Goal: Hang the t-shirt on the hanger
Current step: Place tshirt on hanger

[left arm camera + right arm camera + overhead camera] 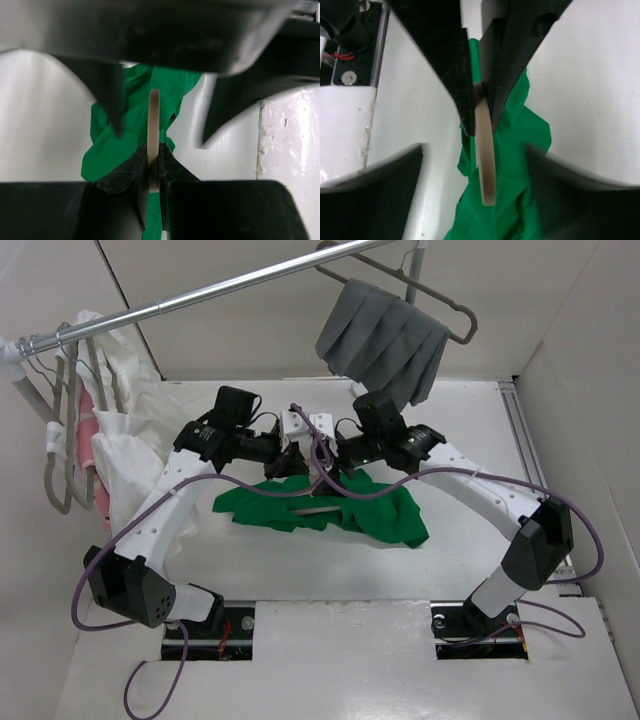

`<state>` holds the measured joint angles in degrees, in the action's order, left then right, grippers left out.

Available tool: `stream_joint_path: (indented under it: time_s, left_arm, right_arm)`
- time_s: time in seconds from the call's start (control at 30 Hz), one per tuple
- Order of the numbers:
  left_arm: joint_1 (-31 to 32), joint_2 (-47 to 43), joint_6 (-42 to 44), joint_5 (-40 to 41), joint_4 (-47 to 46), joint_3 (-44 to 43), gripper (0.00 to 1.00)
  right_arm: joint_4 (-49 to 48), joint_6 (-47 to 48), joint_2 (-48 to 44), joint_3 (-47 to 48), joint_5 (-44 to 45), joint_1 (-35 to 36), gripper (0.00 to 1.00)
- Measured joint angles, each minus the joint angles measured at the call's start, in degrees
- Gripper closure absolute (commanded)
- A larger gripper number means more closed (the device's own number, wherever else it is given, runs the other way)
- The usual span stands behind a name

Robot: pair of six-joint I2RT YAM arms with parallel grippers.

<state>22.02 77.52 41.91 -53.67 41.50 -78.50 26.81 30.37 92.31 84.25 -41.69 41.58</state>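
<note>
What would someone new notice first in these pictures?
The bright green t-shirt lies crumpled in the middle of the white table, under both arms. The left gripper is shut on a beige hanger over it, with the right gripper open either side. A grey pleated cloth hangs off the rail behind.

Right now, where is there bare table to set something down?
Bare: the near strip of white table between the bright green cotton t-shirt and the table's near edge, and the back-right corner beside the hanging grey pleated cloth. Crowded: the centre, where left gripper and right gripper meet at the beige plastic hanger; white garments crowd the left.
</note>
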Motion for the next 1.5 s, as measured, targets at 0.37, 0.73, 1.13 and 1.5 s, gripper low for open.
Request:
stream_joint_path:
  time_s: [0.37,0.73,1.13,1.5]
  left_arm:
    - [0.50,0.37,1.49,4.33,0.94,-0.07,1.00]
    - [0.50,0.52,-6.86,9.86,-3.15,-1.01,1.00]
    - [0.50,0.87,-8.31,9.94,-3.41,-1.05,1.00]
    - [0.50,0.87,-9.22,9.77,-3.65,-1.05,1.00]
  right_arm:
    - [-1.11,-6.49,-21.49,-21.90,8.98,-20.37,0.00]
    - [-4.04,-21.94,-42.71,-44.15,19.69,-19.28,0.25]
    - [-17.51,-23.26,-17.97,-46.05,10.93,-20.22,0.13]
    - [-27.28,-23.17,-12.76,-44.33,4.11,-21.66,1.00]
